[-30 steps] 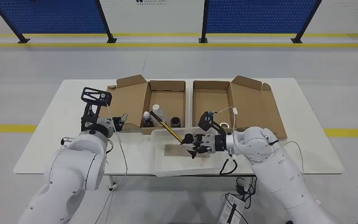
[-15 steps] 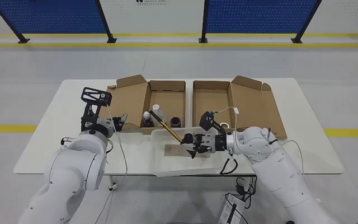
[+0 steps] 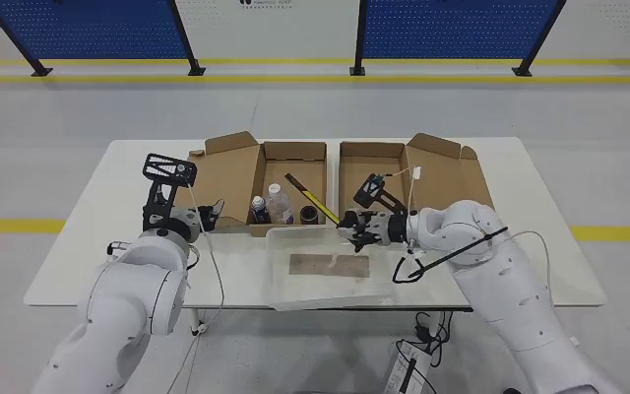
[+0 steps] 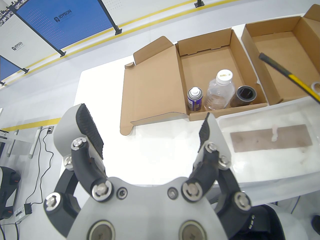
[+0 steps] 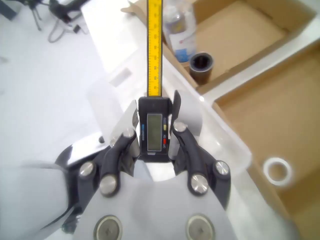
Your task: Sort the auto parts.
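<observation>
Right tool point(image 5: 155, 106) grips the caliper point(image 5: 154, 38) by its display body, aloft over the tray point(image 3: 295, 286) rim beside the right box point(image 3: 374, 182). Left tool point(image 4: 145, 118) gapes above the table point(image 4: 100, 88). Advise: keep the long beam clear of cardboard walls, lower flat, then release.

Ahead of my right gripper point(image 5: 155, 106) the caliper point(image 5: 154, 38) pokes over the left box point(image 5: 237, 31), where bottle point(image 5: 180, 31), can point(image 4: 195, 98) and black cylinder point(image 5: 202, 67) crowd the nearest wall. Beside it, the right box point(image 5: 270, 106) floor's open bar a white ring point(image 5: 277, 171).
</observation>
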Tool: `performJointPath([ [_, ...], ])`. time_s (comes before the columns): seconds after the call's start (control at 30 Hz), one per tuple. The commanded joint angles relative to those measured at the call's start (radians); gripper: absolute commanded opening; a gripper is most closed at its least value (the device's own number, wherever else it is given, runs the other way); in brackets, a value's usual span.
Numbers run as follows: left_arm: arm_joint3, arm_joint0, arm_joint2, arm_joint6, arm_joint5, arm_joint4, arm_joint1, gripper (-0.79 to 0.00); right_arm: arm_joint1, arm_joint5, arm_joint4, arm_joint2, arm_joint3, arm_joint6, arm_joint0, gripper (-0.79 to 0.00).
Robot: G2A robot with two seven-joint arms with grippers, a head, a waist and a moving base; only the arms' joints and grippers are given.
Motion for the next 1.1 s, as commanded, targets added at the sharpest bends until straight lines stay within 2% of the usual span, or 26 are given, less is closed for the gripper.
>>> performJointPath([
  [0.0, 0.000, 0.000, 0.000, 0.000, 0.000, 0.000, 0.000, 0.000, 0.003, 0.038, -0.037, 0.013, -0.001, -0.002, 0.014, -0.785],
  [0.3, 0.000, 0.000, 0.000, 0.000, 0.000, 0.000, 0.000, 0.000, 0.012, 0.219, -0.172, 0.064, 0.076, -0.016, 0.063, -0.785],
  [0.57, 0.000, 0.000, 0.000, 0.000, 0.000, 0.000, 0.000, 0.000, 0.007, 0.336, -0.301, 0.033, 0.178, 0.023, 0.137, -0.785],
  [0.8, 0.000, 0.000, 0.000, 0.000, 0.000, 0.000, 0.000, 0.000, -0.015, 0.431, -0.294, -0.010, 0.307, -0.016, 0.197, -0.785],
  [1.07, 0.000, 0.000, 0.000, 0.000, 0.000, 0.000, 0.000, 0.000, -0.053, 0.461, -0.193, -0.062, 0.456, -0.092, 0.267, -0.785],
])
